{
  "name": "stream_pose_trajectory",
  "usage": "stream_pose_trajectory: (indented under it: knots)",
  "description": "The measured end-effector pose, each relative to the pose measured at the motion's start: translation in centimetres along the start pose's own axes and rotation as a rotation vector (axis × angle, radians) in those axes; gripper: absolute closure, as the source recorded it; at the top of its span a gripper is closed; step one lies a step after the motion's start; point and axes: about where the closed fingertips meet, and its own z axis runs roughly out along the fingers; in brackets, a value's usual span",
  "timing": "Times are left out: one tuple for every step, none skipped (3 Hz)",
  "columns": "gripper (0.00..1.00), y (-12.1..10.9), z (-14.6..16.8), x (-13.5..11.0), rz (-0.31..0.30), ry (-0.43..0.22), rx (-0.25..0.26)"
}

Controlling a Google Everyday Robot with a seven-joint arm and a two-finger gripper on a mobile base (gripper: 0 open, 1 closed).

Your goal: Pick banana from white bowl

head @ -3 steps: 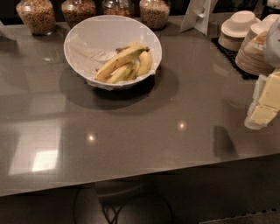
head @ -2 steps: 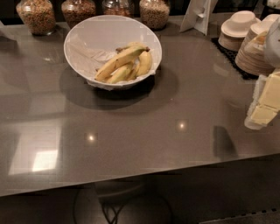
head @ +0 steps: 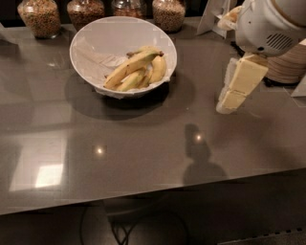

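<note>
Nearest, the grey counter (head: 143,158) runs the full width, with bright light spots on its surface and the arm's shadow (head: 198,160) on it right of centre.

Further in, on the right, the gripper (head: 225,107) hangs well above the counter, pointing down and tilted to the left. It carries nothing and touches nothing. Whether it is open or shut, I cannot tell. It sits well apart from the bowl, level with the bowl's near rim.

Left of centre stands the white bowl (head: 91,36), upright, deep and lined with a crumpled paper liner (head: 103,61). Most of the fruit is in its right half. The banana (head: 133,63) lies on top, running diagonally from lower left up to a dark stem end at upper right. A shorter banana (head: 158,69) leans against the right wall, touching it. Another short banana (head: 128,82) is tucked beneath the long one.

Far edge: glass jars in a row, the left jar (head: 40,16), second jar (head: 86,10) and right jar (head: 168,13) each hold brown speckled grains or nuts. Between the last two, a fourth is mostly hidden behind the bowl, contents unclear.

Far right, partly behind the arm, is a stack of pale dishes (head: 287,67).
</note>
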Motion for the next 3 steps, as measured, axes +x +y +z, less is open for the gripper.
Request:
stream_pose_trajectory:
  knots:
    - [0.00,-2.1,2.5,-5.8,-0.097,-0.092,-0.011]
    - [0.00,-3.7,4.9,-10.9,-0.175,-0.151,-0.043]
    - [0.00,-5.3,8.2,-16.5,-0.251,-0.218,-0.091]
